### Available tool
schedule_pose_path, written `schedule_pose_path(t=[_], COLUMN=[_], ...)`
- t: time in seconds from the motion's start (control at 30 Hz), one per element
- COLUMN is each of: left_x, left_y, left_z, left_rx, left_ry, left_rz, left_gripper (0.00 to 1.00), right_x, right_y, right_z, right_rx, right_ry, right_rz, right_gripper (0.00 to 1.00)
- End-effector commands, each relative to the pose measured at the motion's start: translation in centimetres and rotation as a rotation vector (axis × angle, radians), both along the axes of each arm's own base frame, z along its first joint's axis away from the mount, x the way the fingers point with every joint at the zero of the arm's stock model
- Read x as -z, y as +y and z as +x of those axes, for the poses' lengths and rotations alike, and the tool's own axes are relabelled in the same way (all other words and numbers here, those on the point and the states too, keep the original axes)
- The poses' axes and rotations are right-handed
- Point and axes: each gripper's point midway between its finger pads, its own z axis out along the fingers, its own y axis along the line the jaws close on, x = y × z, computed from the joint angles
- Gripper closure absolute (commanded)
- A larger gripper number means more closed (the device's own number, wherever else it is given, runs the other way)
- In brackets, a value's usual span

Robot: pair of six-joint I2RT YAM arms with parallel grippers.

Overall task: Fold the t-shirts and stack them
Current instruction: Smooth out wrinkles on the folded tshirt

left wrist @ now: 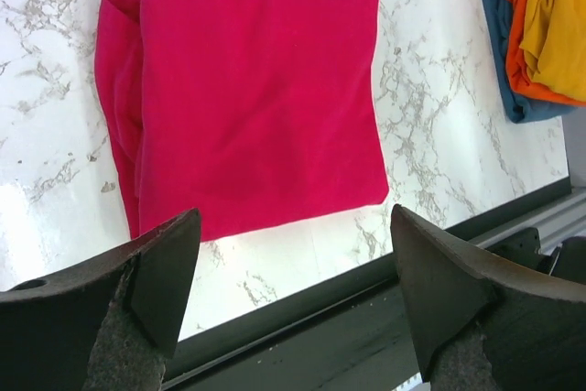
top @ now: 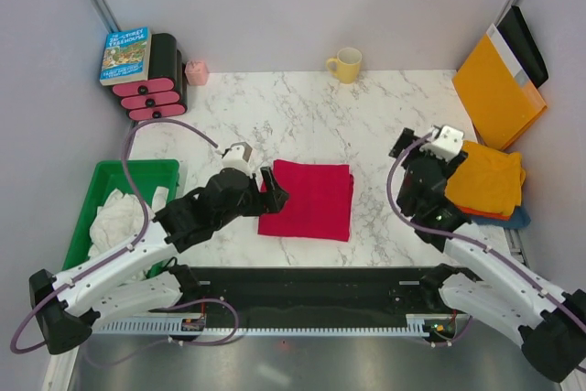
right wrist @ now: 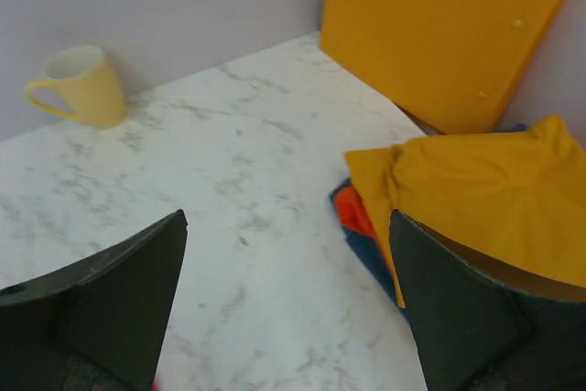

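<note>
A crimson red t-shirt (top: 307, 199) (left wrist: 256, 89) lies folded into a rectangle at the middle of the marble table. My left gripper (top: 273, 188) (left wrist: 294, 217) hovers at its left edge, open, with nothing between its fingers. At the right edge of the table is a stack of t-shirts: mustard-yellow (top: 487, 179) (right wrist: 485, 199) on top, orange-red (right wrist: 352, 212) under it and blue (top: 515, 219) at the bottom. My right gripper (top: 405, 146) (right wrist: 287, 217) hangs open and empty just left of that stack. White t-shirts (top: 114, 217) lie crumpled in the green bin.
A green bin (top: 110, 176) stands at the left. A yellow mug (top: 345, 65) (right wrist: 81, 87) sits at the back. An orange envelope (top: 497, 89) (right wrist: 430, 34) leans in the back right corner. A book (top: 125, 54) rests on a black and pink rack (top: 157, 84) beside a small pink object (top: 196, 71).
</note>
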Motion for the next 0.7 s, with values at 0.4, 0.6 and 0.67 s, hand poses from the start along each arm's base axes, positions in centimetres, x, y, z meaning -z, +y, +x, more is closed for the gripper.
schedule_pose_path(t=[0.4,0.6,0.67], left_x=[-0.3,-0.5,0.2], left_y=[0.1,0.1,0.1], left_z=[-2.9,-2.8,-2.8], left_rx=[0.202,0.208,0.208], left_ry=[-0.009,-0.019,-0.007], left_rz=[0.108,0.116,0.133], left_gripper=[0.12,0.12,0.12], right_x=[15.1,16.1,16.8], right_y=[-1.2,-3.9,-5.3], right_z=[5.1,3.9,3.5], right_rx=[-0.189,-0.159,-0.117], right_ry=[0.124,0.033,0.029], right_rz=[-0.309,-0.200,-0.161], right_gripper=[0.02,0.02,0.02])
